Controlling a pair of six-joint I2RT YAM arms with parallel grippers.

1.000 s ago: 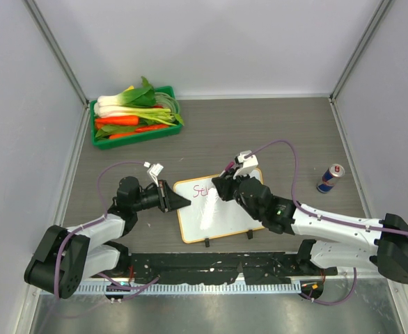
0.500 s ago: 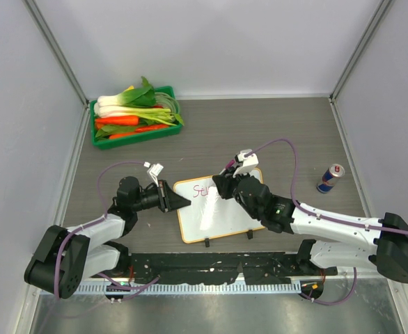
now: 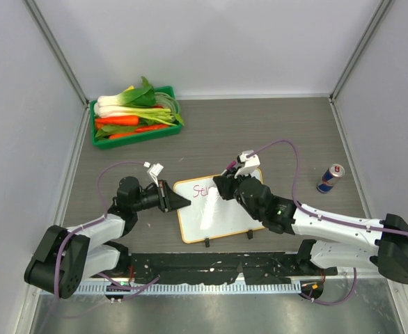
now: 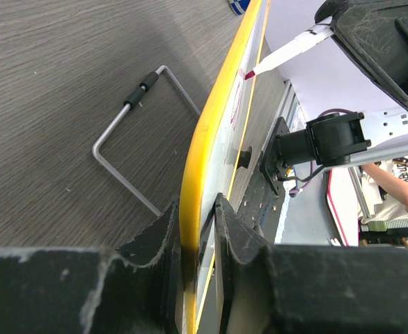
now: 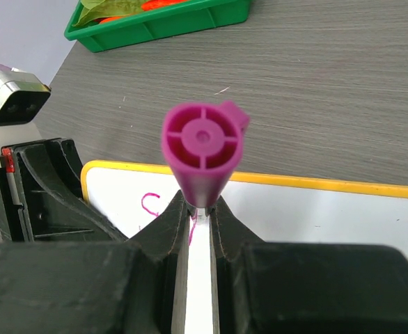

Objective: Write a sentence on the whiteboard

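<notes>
Writing in hand, sentence barely begun | my left gripper pinches left edge of whiteboard | my right gripper clamps magenta marker | next, I judge: light, steady strokes rightward

We call this a robotics lab cell, not a home. Plain white panels on metal posts box in the wood-grain table around the marker. The left arm and right arm sit on a black rail nearer than the marker, with cables loose. Far left of it is a green tray of vegetables, and right of it a can, both props.
</notes>
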